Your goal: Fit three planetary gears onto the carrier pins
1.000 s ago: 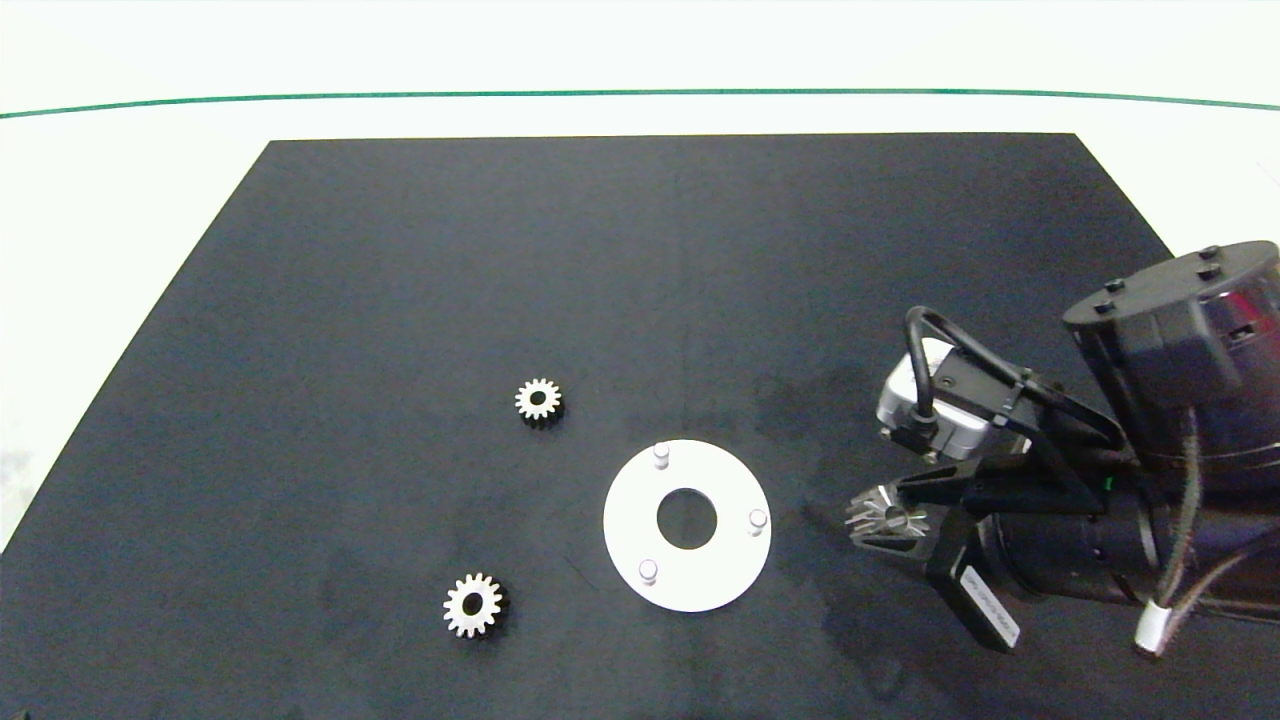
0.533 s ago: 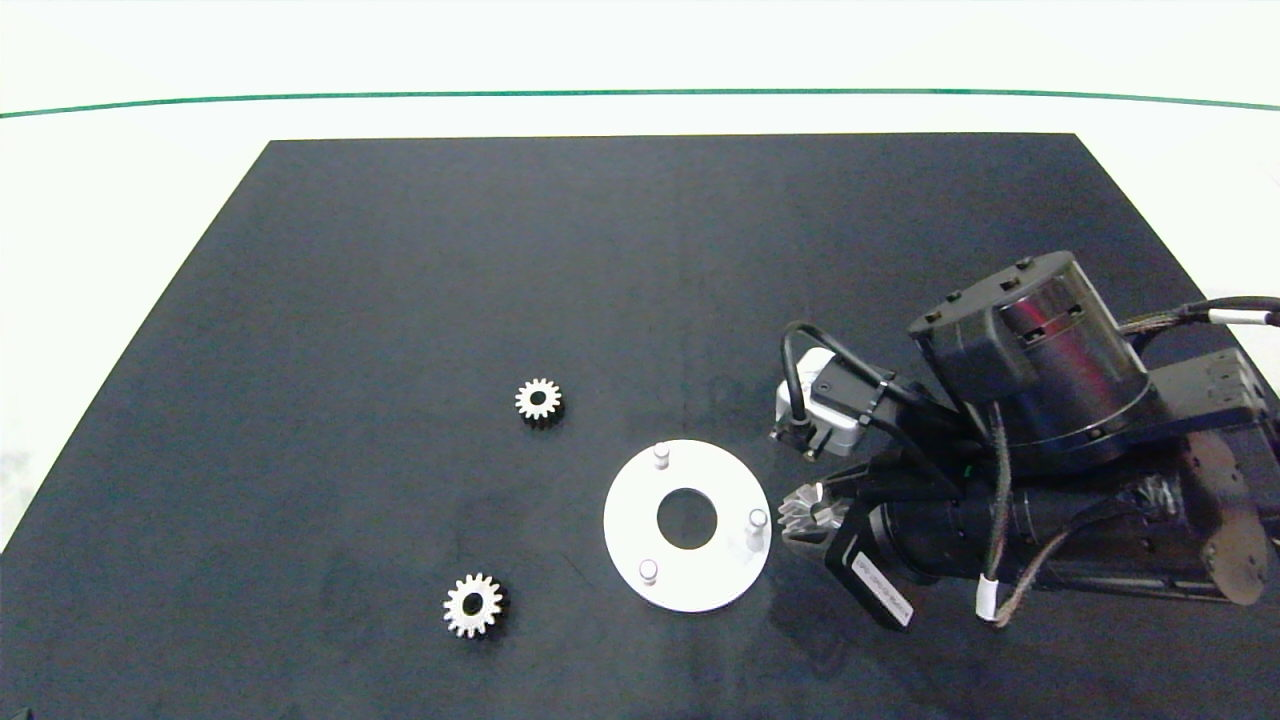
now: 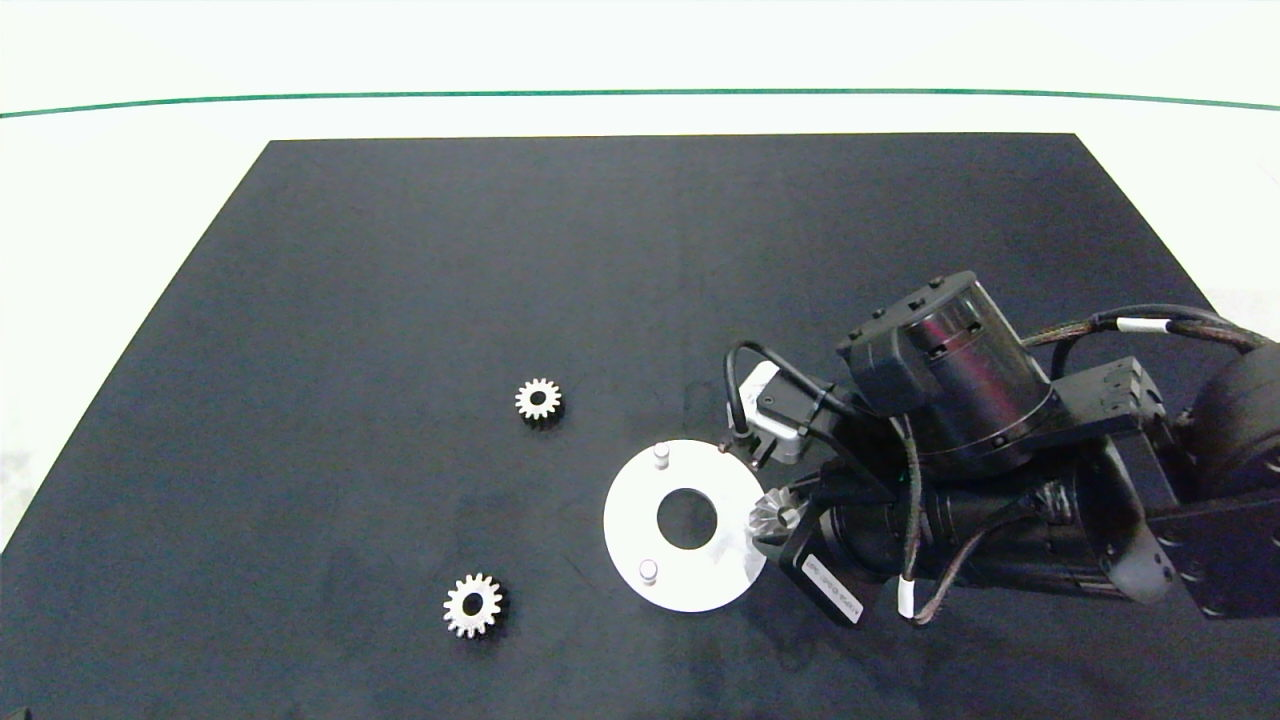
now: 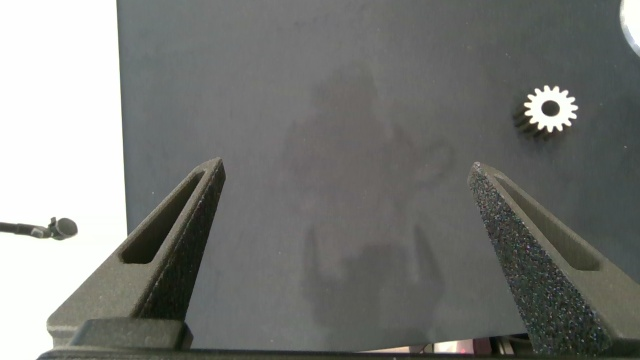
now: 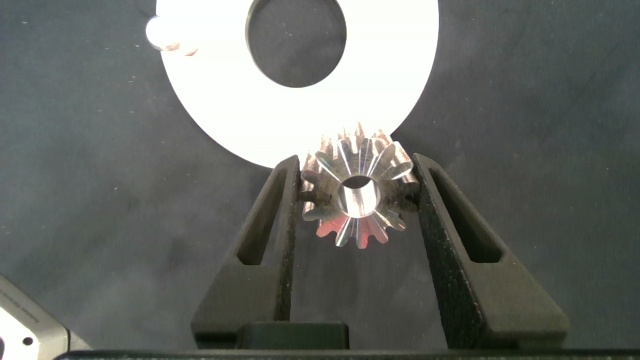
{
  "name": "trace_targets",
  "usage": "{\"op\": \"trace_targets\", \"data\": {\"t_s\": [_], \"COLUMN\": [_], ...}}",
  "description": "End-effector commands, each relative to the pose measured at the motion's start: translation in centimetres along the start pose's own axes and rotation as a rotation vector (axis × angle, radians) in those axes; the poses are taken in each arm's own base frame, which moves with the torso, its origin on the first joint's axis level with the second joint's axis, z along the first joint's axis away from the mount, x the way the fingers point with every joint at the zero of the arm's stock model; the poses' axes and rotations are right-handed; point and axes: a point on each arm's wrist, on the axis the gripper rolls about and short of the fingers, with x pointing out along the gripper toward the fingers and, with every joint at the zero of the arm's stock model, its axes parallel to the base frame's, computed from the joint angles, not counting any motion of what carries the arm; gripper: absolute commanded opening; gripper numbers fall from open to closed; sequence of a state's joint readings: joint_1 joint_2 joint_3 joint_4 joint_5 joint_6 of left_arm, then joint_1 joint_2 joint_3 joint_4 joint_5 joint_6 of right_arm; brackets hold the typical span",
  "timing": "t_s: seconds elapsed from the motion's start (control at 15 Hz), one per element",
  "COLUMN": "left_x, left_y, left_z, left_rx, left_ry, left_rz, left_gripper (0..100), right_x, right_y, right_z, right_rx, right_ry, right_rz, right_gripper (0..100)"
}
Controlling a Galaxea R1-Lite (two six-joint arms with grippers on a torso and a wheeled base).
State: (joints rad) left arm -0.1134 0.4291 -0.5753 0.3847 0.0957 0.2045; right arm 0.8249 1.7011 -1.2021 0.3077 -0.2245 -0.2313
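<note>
Head view shows our right gripper (image 3: 775, 520) clamping a small silvery toothed metal gear (image 3: 772, 517) over the flat white ring-shaped disc (image 3: 640, 515) at its three o'clock rim, hiding that peg. We judge a bore-to-peg misalignment could jam or drop it. Two gears (image 3: 539, 401) (image 3: 473, 604) lie loose at ten and seven o'clock. Our left gripper (image 4: 345, 240), spread wide, idles out of frame.

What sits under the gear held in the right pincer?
The gear gripped by the right pincer hangs over the white disc's right rim. Two pins show; the third, expected beneath the gear, is covered, so seating cannot be judged.
</note>
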Motion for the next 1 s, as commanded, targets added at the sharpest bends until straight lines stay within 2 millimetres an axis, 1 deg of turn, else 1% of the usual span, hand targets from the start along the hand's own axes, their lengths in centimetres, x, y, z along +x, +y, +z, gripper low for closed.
{"op": "trace_targets", "data": {"t_s": [0.07, 0.53, 1.0], "left_x": [-0.1, -0.1, -0.1], "left_y": [0.0, 0.0, 0.0], "left_z": [0.1, 0.1, 0.1], "left_rx": [0.001, 0.0, -0.002], "left_ry": [-0.002, -0.007, -0.005], "left_rz": [0.001, 0.002, -0.003], "left_gripper": [100, 100, 100], "right_x": [0.6, 1.2, 1.9], "right_y": [0.0, -0.1, 0.1], "right_z": [0.1, 0.7, 0.6], "right_rx": [0.0, 0.01, 0.014], "right_ry": [0.013, 0.006, 0.023], "right_rz": [-0.001, -0.002, 0.001], "right_gripper": [16, 16, 16]}}
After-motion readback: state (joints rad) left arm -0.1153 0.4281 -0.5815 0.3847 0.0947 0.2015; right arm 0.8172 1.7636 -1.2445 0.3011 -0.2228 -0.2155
